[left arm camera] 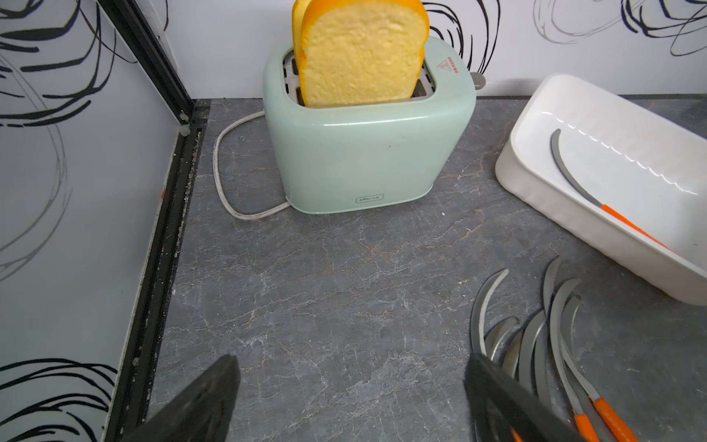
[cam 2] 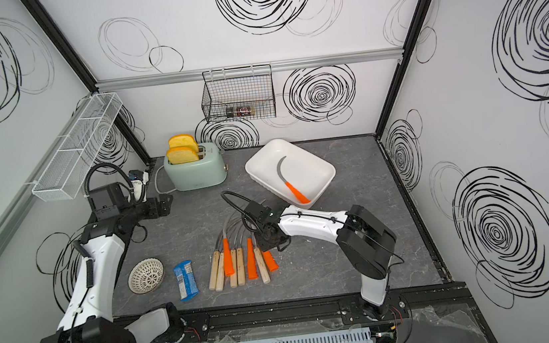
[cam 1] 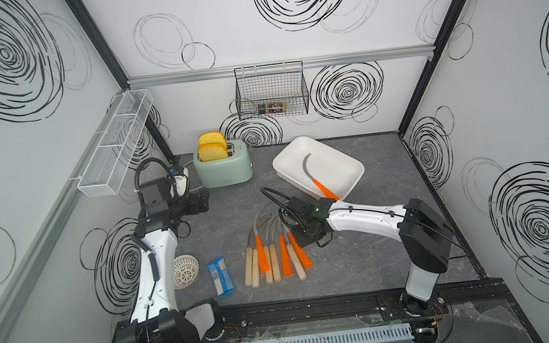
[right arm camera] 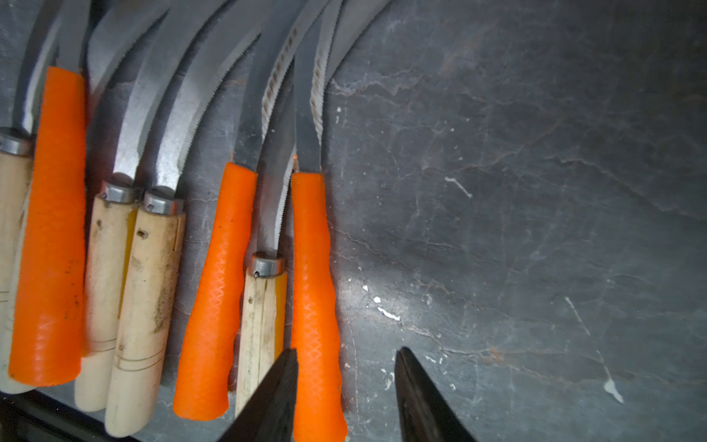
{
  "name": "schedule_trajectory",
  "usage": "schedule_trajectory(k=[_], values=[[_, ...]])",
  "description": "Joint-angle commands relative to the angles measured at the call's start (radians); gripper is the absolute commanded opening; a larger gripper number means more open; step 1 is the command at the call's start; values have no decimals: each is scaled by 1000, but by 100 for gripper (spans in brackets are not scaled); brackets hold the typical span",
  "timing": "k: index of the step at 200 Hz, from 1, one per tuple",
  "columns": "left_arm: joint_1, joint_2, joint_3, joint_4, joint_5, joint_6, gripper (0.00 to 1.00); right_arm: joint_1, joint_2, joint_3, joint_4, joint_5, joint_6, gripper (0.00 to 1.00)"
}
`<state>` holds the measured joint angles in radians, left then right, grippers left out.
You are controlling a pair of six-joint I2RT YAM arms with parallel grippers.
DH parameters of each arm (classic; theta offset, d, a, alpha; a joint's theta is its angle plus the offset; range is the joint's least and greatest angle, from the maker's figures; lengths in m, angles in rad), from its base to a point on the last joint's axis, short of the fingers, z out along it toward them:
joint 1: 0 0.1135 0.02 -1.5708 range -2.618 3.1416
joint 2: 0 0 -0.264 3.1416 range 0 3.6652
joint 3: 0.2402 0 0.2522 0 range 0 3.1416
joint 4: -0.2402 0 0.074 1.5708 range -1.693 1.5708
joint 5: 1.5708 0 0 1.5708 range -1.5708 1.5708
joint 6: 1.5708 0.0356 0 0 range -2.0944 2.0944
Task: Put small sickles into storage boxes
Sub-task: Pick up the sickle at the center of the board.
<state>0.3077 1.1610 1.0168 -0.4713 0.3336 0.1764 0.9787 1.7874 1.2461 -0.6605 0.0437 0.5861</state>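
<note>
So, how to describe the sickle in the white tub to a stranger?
Look for the white tub beside the mint-green toaster at the back of the table. One orange-handled sickle lies inside it. It is alone there; the other sickles lie in a row on the table.

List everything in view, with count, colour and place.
Toaster: one, mint green, by back wall.
Bread slices: two, yellow, in toaster.
Tub: one, white, right of toaster.
Wooden-handled sickles: five, pale, row on table.
Orange-handled sickles: three in that row, one in tub.
Wire basket: one, black, back wall.
Mesh rack: one, white, left wall.
Perforated bowl: one, cream, front left.
Packet: one, blue, beside bowl.
Left arm: white-black, jaws open, empty.
Right arm: white-black, jaws open astride rightmost orange handle.
</note>
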Motion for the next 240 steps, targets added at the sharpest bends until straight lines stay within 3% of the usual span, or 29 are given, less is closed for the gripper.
schedule_trajectory(k=[1,44,95,240], values=[[-4,-7,-13,20,16,20,96,35,25,55,-11,0,-20,45],[-4,-10,-9,22,19,22,96,138,85,114,-46,-21,17,45],[-4,-15,-10,23,22,33,96,178,97,92,12,-78,79,45],[-5,-21,-6,28,54,19,96,176,205,131,-32,-86,111,46]])
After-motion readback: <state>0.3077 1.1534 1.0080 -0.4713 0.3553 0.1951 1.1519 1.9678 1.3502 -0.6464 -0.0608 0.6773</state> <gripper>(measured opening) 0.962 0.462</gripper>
